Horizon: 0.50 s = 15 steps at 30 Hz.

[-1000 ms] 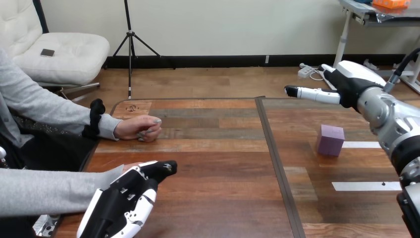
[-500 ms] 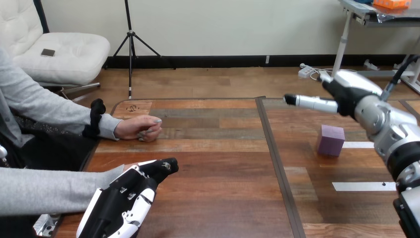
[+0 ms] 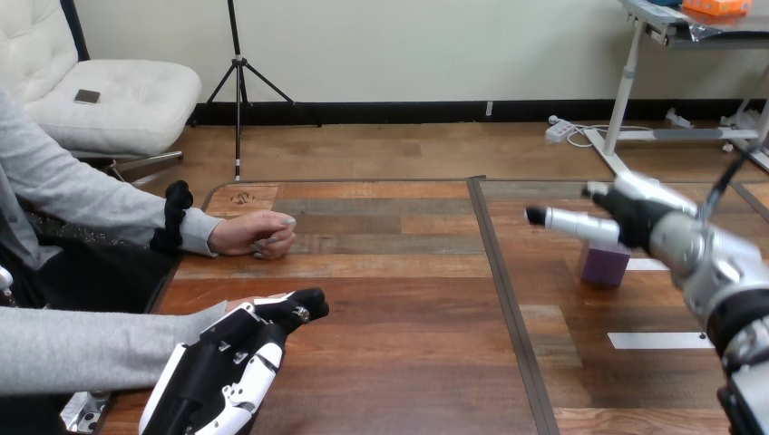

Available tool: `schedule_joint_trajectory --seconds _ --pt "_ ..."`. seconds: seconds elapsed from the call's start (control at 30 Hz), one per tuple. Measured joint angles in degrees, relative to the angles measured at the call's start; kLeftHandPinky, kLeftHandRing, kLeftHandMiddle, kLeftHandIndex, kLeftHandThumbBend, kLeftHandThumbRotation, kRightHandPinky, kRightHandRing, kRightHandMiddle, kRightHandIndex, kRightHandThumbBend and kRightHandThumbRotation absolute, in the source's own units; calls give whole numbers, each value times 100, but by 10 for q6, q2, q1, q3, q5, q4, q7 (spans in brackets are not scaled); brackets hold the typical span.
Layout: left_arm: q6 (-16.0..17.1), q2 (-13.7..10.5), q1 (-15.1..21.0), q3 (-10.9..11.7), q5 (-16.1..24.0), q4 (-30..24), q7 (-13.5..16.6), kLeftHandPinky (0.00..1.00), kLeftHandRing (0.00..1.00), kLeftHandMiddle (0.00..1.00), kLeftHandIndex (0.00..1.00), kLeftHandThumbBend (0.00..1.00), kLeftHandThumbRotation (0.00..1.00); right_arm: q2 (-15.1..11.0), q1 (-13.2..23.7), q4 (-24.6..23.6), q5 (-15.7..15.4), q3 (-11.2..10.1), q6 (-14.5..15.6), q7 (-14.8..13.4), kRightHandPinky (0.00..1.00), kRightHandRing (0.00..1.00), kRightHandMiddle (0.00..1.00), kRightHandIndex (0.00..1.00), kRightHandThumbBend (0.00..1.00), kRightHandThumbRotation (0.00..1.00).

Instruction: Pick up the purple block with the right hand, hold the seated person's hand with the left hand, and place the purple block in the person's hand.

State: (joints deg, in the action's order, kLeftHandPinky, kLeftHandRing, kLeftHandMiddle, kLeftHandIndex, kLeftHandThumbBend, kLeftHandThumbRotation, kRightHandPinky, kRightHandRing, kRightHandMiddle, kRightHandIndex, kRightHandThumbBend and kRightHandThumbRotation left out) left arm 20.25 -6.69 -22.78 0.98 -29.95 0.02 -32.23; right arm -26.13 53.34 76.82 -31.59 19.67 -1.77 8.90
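The head camera sits above the near side of the wooden table (image 3: 399,299), facing forward and down across it, close in; the robot's left hand (image 3: 222,367) and right arm (image 3: 716,272) enter at the lower corners

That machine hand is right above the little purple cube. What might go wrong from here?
The right hand hangs over the block with straight fingers, hiding its top; a misjudged descent could knock it away instead of grasping it. The left hand lies over the person's near hand; whether it holds it is unclear, so that hand might shift before the handover.
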Motion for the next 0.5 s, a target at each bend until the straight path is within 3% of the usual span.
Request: schedule_joint_trajectory --seconds 0.23,0.5 --pt "1 0 0 2 -6 0 -6 96 77 73 51 0 10 6 -29 1 6 -1 -1 -2 94 100 100 96 88 100" --pt "1 1 0 1 -12 -3 -8 90 73 69 48 0 4 9 -38 0 10 -3 -11 -26 95 100 100 96 88 100"
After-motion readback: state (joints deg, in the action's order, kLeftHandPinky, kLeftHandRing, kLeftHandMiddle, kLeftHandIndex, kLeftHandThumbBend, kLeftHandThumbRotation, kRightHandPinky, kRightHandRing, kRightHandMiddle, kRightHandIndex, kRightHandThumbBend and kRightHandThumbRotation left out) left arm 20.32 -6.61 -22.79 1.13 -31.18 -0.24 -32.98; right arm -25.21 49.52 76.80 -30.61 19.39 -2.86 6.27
